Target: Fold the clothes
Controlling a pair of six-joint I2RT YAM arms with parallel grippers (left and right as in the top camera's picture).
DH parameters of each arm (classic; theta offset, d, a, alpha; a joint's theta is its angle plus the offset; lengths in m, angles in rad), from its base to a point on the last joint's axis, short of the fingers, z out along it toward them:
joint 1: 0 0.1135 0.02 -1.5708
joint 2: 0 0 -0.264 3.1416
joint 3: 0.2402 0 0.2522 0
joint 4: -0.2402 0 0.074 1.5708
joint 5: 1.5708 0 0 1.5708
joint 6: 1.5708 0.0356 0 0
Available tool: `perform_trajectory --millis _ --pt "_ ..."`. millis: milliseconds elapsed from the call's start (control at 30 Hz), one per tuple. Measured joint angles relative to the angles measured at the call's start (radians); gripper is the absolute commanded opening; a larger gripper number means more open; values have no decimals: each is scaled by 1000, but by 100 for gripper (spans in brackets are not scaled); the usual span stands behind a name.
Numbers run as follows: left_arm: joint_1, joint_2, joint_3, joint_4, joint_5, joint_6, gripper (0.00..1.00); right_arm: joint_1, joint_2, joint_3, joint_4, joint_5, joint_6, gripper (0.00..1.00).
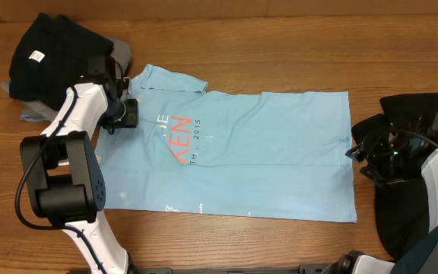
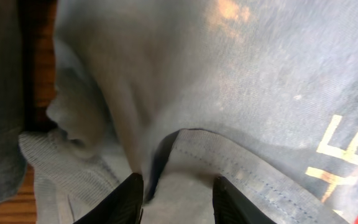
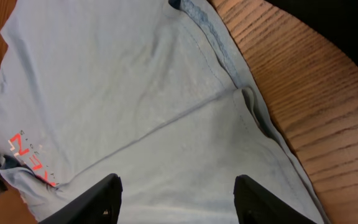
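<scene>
I see the blue T-shirt (image 1: 265, 144) flat mid-frame on the wooden table (image 1: 280, 46). My left gripper (image 2: 178, 184) straddles its edge, moderately spread; my right gripper (image 3: 178, 183) gapes wide.

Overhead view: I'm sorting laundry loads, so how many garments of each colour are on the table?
Light blue T-shirt: 1
Black garments: 2
Grey garment: 1
Total: 4

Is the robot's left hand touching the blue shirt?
Cannot tell. In the left wrist view the left gripper straddles an edge of the blue shirt, fingers spread, but neither contact nor gap shows plainly; overhead, the gripper hides the spot.
</scene>
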Motion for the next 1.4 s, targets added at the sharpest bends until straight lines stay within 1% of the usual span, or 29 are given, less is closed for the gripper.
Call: perform_trajectory --millis 67,100,133,167,200,333,467,633,833,867,900,933,967,1033,1100,1167,1233,1300,1400 --pt "0 7 0 3 0 11 37 0 0 0 -1 0 0 61" --pt "0 12 0 3 0 14 33 0 0 0 0 0 0 60" --pt "0 16 0 3 0 16 25 0 0 0 0 0 0 60" --pt "0 22 0 3 2 19 11 0 0 0 0 -1 0 61" --pt "0 27 0 0 4 22 4 0 0 0 0 -1 0 60" --pt "0 32 -1 -33 8 36 4 0 0 0 -1 0 0 60" --pt "0 32 11 -102 7 36 4 0 0 0 0 0 0 60" --pt "0 25 78 -186 -7 36 4 0 0 0 0 0 0 61" --pt "0 -29 128 -208 -29 37 8 0 0 0 2 0 0 61" --pt "0 -34 132 -208 -32 36 10 0 0 0 5 0 0 61" --pt "0 -36 134 -208 -39 36 14 0 0 0 7 0 0 61" --pt "0 -36 134 -207 -47 38 23 0 0 0 10 0 0 61" --pt "0 -36 134 -208 -55 38 38 0 0 0 12 0 0 61" --pt "0 -36 134 -208 -81 37 50 0 0 0 12 0 0 61" --pt "0 -36 134 -210 -100 34 57 0 0 0 12 0 0 61" --pt "0 -36 134 -216 -111 28 57 0 0 0 12 0 1 62" --pt "0 -36 136 -227 -104 24 54 0 0 0 12 0 0 62" --pt "0 -36 142 -253 -70 30 53 0 0 0 12 0 0 62" --pt "-7 -36 172 -296 35 51 49 0 0 0 12 -1 0 62"
